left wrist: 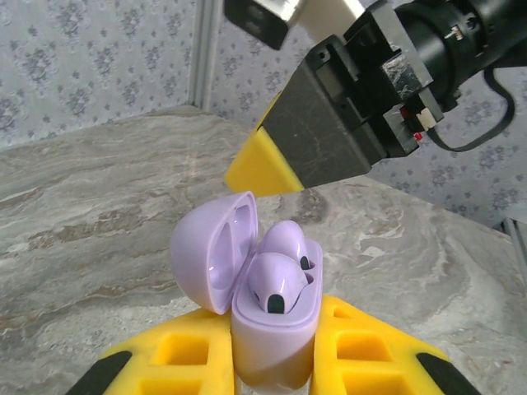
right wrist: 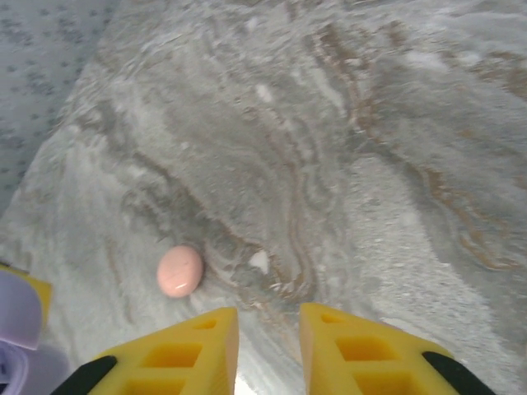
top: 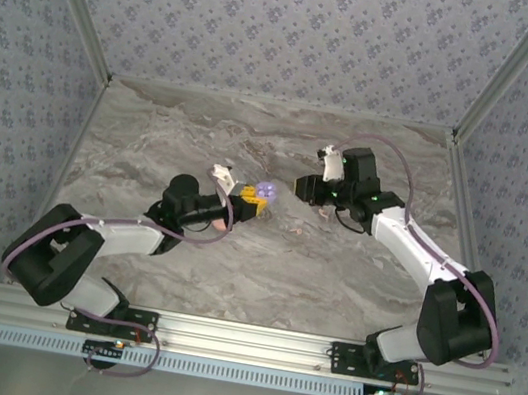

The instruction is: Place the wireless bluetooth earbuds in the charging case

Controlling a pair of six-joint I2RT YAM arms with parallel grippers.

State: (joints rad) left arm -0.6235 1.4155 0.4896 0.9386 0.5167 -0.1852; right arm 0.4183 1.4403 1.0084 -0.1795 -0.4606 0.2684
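A lilac charging case (left wrist: pixel 272 329) stands upright in my left gripper (left wrist: pixel 272 317), which is shut on its lower body. Its lid (left wrist: pixel 212 251) is swung open to the left. Two lilac earbuds (left wrist: pixel 280 276) sit in its wells, dark tips showing. From above, the case (top: pixel 263 190) is at the left gripper (top: pixel 254 202) near the table's middle. My right gripper (top: pixel 299 185) hovers just right of it, and its yellow fingertip (left wrist: pixel 259 164) is a short way from the case. The right gripper (right wrist: pixel 268 317) is slightly open and holds nothing. A pinkish closed charging case lies on the table, left of its fingers.
The marbled grey table (top: pixel 254 135) is enclosed by patterned walls (top: pixel 294 20) with metal posts at the back corners. A small white fleck (right wrist: pixel 258 261) lies on the table beside the pinkish case. Both arm bases sit on the rail (top: pixel 240 341) at the near edge.
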